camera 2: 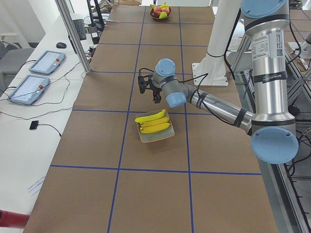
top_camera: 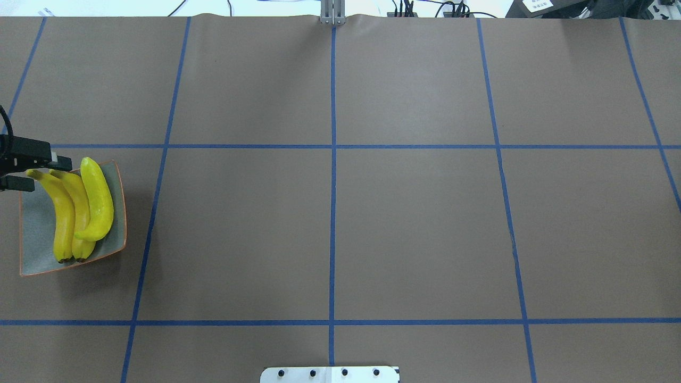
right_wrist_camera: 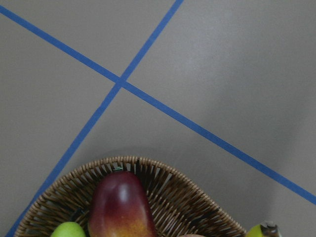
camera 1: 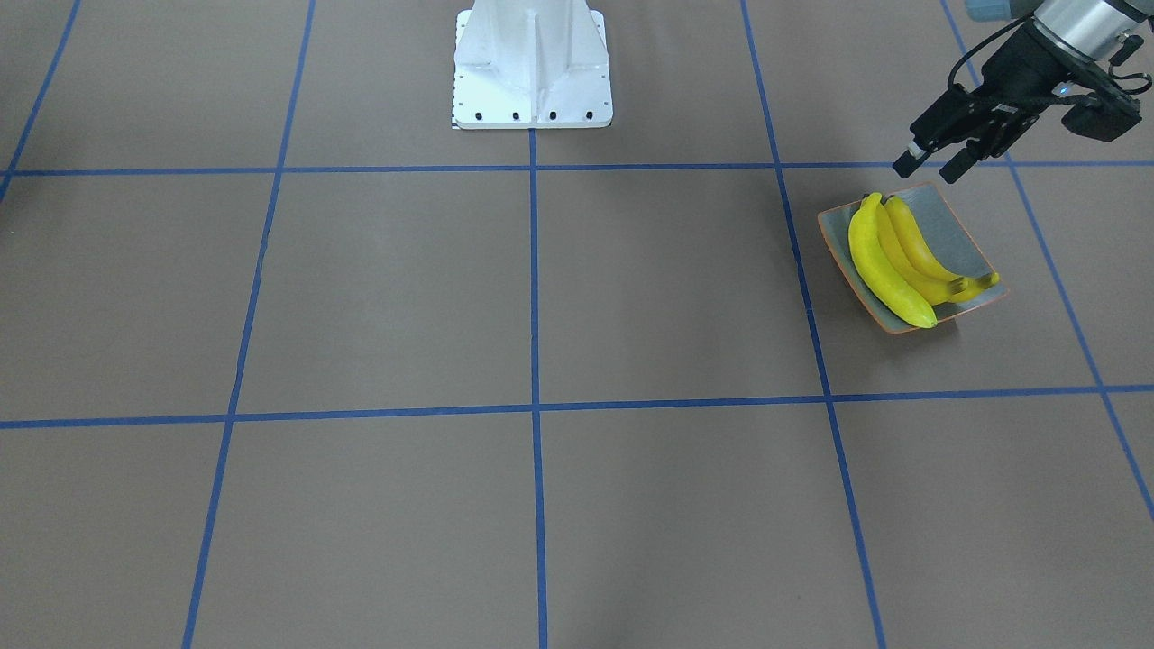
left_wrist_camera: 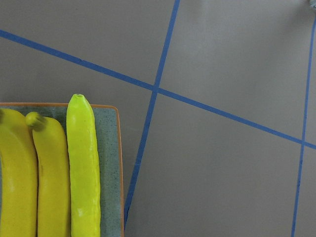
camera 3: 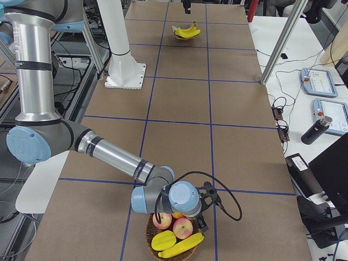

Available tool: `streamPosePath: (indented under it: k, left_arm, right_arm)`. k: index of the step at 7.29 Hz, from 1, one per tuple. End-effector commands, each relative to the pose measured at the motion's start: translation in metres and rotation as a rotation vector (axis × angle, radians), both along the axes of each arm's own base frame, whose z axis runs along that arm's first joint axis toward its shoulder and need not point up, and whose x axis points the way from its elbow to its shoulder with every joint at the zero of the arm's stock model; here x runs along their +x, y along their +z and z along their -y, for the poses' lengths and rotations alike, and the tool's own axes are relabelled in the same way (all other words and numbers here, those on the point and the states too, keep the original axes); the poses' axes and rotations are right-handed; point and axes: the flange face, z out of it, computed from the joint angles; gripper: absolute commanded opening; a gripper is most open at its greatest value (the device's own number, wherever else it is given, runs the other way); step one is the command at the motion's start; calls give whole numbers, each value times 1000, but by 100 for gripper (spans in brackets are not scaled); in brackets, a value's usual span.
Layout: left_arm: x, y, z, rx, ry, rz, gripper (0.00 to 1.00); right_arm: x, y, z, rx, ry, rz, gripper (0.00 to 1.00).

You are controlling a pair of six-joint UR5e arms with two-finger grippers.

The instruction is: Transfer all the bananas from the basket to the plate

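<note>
**One banana left in the basket**

Nearest in the right-end view, the woven wicker basket (right_wrist_camera: 163,187) held the one remaining smooth, curved banana (camera 3: 182,246) beside red apples (camera 3: 184,228). The right end effector (camera 3: 202,217) hung over it, probably placed to fetch that fruit; its fingers were spread. At the far end of the bench (camera 1: 406,297), three glossy yellow bananas (camera 1: 888,270) lay side by side on the grey-green, orange-rimmed plate (camera 1: 969,239), cradled by its upturned sides. The left end effector (camera 1: 930,168) hovered by the plate's edge, fingers spread and empty.
</note>
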Motion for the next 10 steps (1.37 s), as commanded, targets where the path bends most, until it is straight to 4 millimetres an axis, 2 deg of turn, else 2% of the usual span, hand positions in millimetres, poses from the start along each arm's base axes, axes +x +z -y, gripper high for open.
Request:
streamPosePath:
  k: [1, 3, 5, 6, 7, 10]
  left_arm:
    - [-1, -2, 0, 5, -1, -3, 100]
    - [-1, -3, -1, 10, 0, -5, 100]
    - [-3, -4, -2, 25, -3, -14, 100]
    - [-3, -5, -3, 33, -2, -18, 100]
    - [-3, -5, -3, 37, -2, -20, 100]
    - [-2, -5, -3, 38, -1, -21, 100]
  right_arm:
    - [24, 13, 26, -41, 47, -8, 100]
    - [26, 15, 19, -132, 178, 19, 99]
    - [31, 35, -9, -167, 414, -78, 99]
    - [27, 44, -20, -182, 407, -66, 99]
    - [17, 45, -22, -187, 380, -32, 99]
    - [-8, 40, -10, -203, 361, -13, 99]
